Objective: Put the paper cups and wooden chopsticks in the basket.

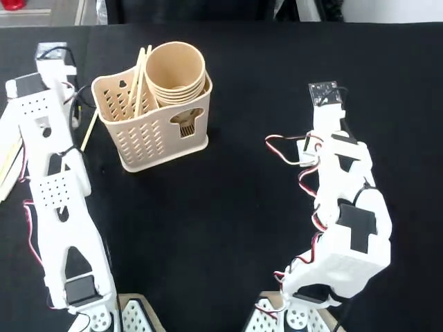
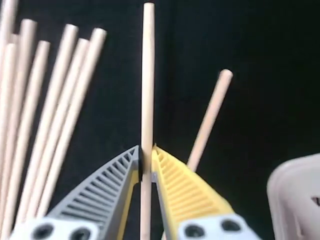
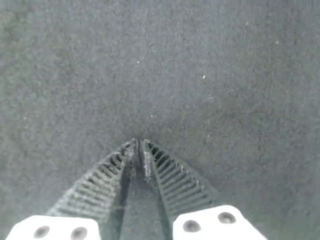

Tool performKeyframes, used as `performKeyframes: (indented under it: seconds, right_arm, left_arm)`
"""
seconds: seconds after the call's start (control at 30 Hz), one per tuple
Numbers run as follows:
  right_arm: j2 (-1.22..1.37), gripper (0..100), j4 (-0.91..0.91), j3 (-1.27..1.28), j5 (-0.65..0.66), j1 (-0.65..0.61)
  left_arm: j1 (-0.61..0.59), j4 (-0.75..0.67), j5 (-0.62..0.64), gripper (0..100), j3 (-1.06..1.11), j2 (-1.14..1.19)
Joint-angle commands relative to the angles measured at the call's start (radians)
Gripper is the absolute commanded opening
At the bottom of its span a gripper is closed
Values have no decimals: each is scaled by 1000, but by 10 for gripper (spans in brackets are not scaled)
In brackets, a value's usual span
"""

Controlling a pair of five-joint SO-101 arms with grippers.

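Note:
A beige perforated basket (image 1: 154,135) stands at the table's back left, holding a stack of paper cups (image 1: 176,69) and a few chopsticks (image 1: 140,79). My left gripper (image 2: 146,150) is shut on one wooden chopstick (image 2: 147,75), pinched between the grey and yellow fingers. Several loose chopsticks (image 2: 45,120) lie beside it on the black cloth, and another chopstick (image 2: 210,115) lies near the basket's rim (image 2: 297,192). My right gripper (image 3: 138,146) is shut with nothing in it, over bare cloth. The left arm (image 1: 52,173) stands at the table's left edge, the right arm (image 1: 339,194) at the right.
One chopstick (image 1: 88,131) lies on the cloth just left of the basket. More chopsticks (image 1: 8,166) show at the far left edge behind the left arm. Black cloth (image 1: 228,221) covers the table between the arms.

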Motion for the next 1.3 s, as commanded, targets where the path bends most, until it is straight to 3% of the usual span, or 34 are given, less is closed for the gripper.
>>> performKeyframes:
  seconds: [0.0, 0.23, 0.3, 0.53, 0.77, 0.93, 1.1, 1.17, 1.27]
  right_arm:
    - [-58, 14, -3, -4, 11, 3]
    - [-58, 14, -3, -4, 12, 3]
    - [-58, 14, -3, -4, 12, 3]
    - [-58, 14, -3, -4, 14, 3]
    - [-58, 14, -2, -4, 14, 3]
    - [-58, 14, -2, -4, 14, 3]
    - [-58, 14, -2, -4, 14, 3]
    - [-58, 14, -2, -4, 14, 3]
    - [-58, 14, -2, -4, 14, 3]
  left_arm:
    - [45, 8, -49, 40, 24, -71]
    - [58, 8, -60, 288, 22, -69]
    - [61, 8, -61, 302, 22, -69]
    - [39, 2, -144, 244, 42, -35]
    - [-47, -152, -153, 227, 53, 72]
    - [-42, -87, -201, 216, 48, 89]
    - [-25, -44, -201, 20, 44, 87]
    - [-25, -26, -196, 56, 44, 87]
    - [-25, 6, -196, 27, -1, 87]
